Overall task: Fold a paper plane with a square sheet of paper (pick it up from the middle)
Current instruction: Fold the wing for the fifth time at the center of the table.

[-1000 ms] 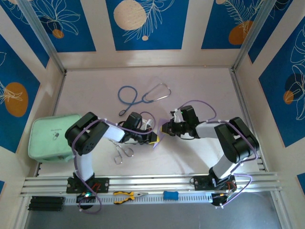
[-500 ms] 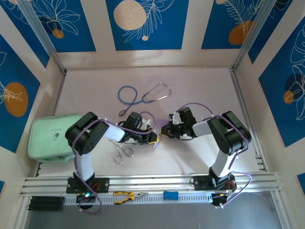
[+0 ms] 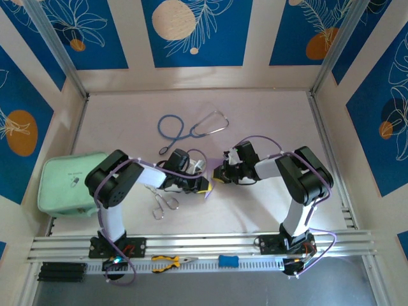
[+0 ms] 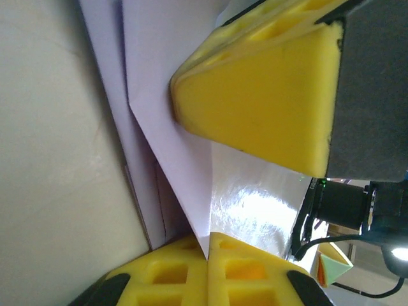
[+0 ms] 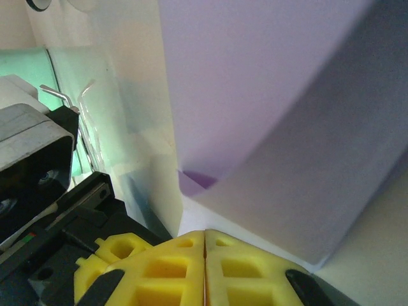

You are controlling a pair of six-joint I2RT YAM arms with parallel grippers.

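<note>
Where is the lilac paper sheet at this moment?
In the top view the lilac paper is mid-table, pinched between the left hand and the right hand, right of the forceps and on the near side of the stethoscope.

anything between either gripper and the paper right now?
Nothing visible. The left gripper and the right gripper are both shut on the folded lilac paper, one from each side; the forceps lie apart from it, nearer the left arm.
</note>
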